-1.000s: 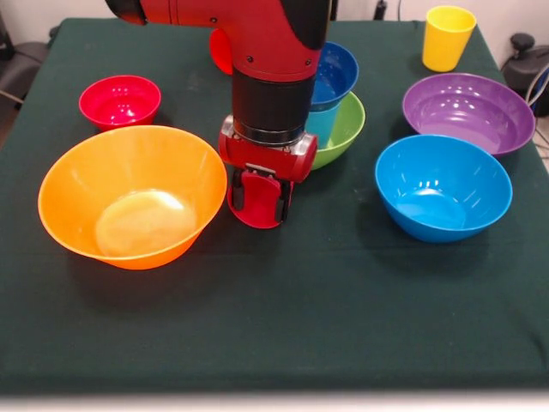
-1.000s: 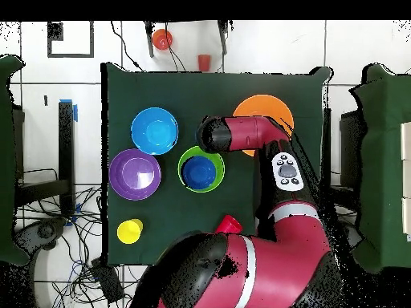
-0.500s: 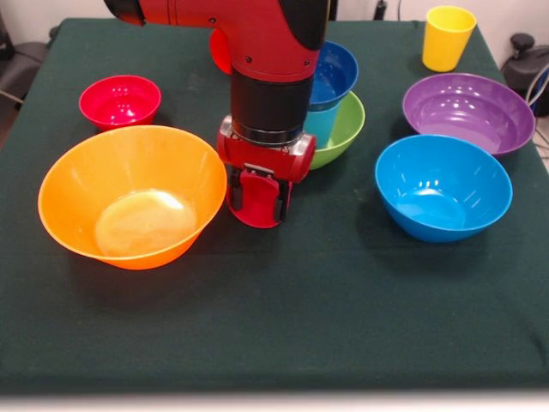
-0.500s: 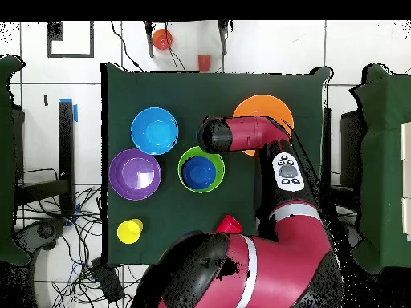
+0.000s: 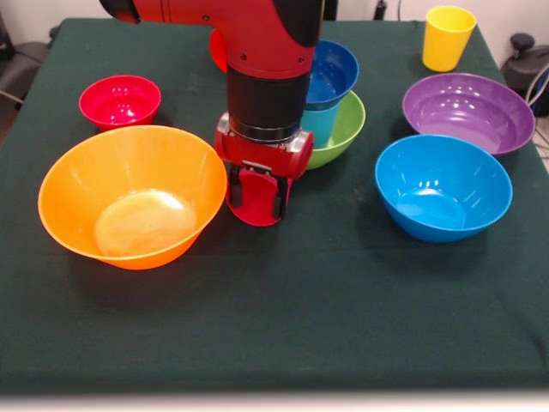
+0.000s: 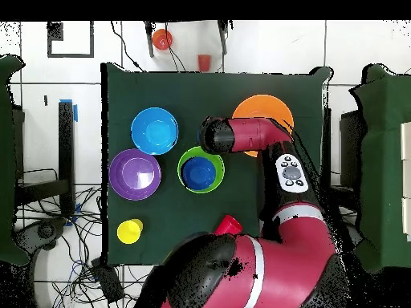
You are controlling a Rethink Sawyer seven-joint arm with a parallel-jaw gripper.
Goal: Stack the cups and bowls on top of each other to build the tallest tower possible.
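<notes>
Your end effector (image 5: pixel 256 196) grips a red cup (image 5: pixel 256 206) mid-tabletop beside the orange bowl (image 5: pixel 129 193); it looks light, stiff and slippery, so hold its tapered wall firmly.

**Glossy plastic on matt cloth**

I see a desk (image 5: pixel 360 326) covered in dark green cloth, matt and slightly napped. The orange bowl (image 5: pixel 129 196), blue bowl (image 5: pixel 443 187) and purple bowl (image 5: pixel 468 112) are smooth glossy plastic, catching bright highlights. The yellow cup (image 5: pixel 447 37) looks smooth, duller plastic. The arm's red shell (image 5: pixel 257 34) is glossy and hard.
</notes>
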